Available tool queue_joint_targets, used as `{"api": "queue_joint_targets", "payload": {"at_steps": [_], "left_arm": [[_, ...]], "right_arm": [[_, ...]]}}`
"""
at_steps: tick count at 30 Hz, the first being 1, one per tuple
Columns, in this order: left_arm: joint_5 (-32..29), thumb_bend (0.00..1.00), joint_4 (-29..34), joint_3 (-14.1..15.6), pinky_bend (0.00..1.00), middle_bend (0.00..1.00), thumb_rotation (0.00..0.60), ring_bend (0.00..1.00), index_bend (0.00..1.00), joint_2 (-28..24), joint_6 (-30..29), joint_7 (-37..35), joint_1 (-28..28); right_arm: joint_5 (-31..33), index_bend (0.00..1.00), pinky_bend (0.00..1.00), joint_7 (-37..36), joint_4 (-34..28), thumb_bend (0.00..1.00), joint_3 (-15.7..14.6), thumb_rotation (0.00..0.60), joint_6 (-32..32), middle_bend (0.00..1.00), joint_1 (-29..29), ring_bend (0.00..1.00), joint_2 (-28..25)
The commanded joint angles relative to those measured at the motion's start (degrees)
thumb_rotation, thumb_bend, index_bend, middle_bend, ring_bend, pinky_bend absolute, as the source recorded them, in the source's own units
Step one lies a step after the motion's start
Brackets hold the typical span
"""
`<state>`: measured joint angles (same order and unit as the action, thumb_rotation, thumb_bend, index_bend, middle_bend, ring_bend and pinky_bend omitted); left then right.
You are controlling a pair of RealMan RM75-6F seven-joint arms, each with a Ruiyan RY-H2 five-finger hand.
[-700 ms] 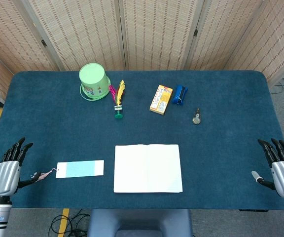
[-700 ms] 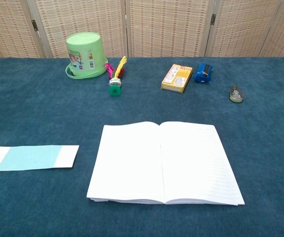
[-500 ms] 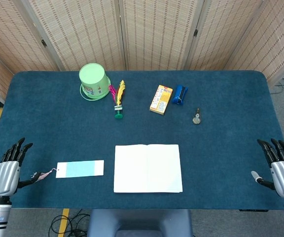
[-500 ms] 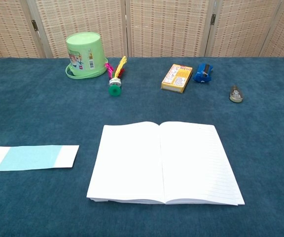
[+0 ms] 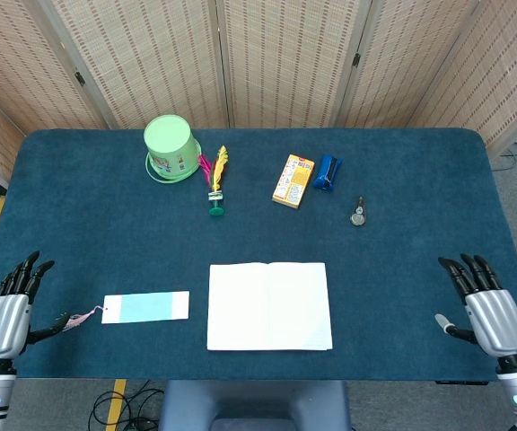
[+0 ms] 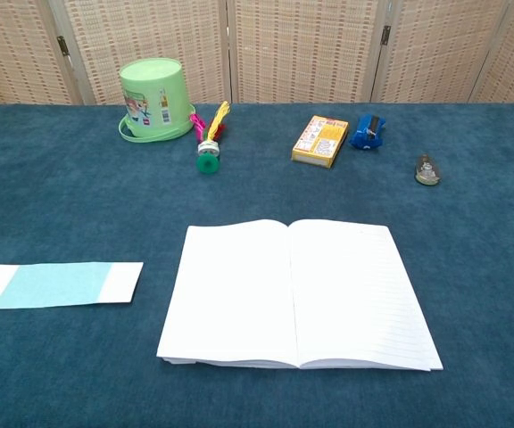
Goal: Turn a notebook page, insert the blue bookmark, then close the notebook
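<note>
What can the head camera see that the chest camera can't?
Only the head view shows the left hand and right hand, both empty with fingers apart, at the table's near corners, plus the bookmark's tassel. Only the chest view shows the ruled lines on the notebook's right page. Both show the open notebook, bookmark, green bucket, shuttlecock, yellow box and blue thing.
</note>
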<state>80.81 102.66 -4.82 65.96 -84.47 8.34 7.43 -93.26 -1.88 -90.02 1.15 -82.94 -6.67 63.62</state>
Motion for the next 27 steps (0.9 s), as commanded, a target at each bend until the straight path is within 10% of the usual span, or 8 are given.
{"api": "queue_joint_targets", "payload": {"at_steps": [1, 27], "left_arm": [[0.2, 0.23, 0.0, 0.1, 0.16, 0.04, 0.600, 0.08, 0.15, -0.1, 0.0, -0.1, -0.1], [0.7, 0.22, -0.3, 0.3, 0.16, 0.04, 0.600, 0.08, 0.15, -0.7, -0.8, -1.0, -0.9]], "right_arm": [[-1.6, 0.06, 0.08, -0.3, 0.3, 0.15, -0.5, 0.600, 2.3, 0.16, -2.0, 0.07, 1.4], [-11.6, 0.06, 0.08, -0.6, 0.7, 0.10, -2.8, 0.600, 19.7, 0.10, -20.0, 0.05, 13.9]]}}
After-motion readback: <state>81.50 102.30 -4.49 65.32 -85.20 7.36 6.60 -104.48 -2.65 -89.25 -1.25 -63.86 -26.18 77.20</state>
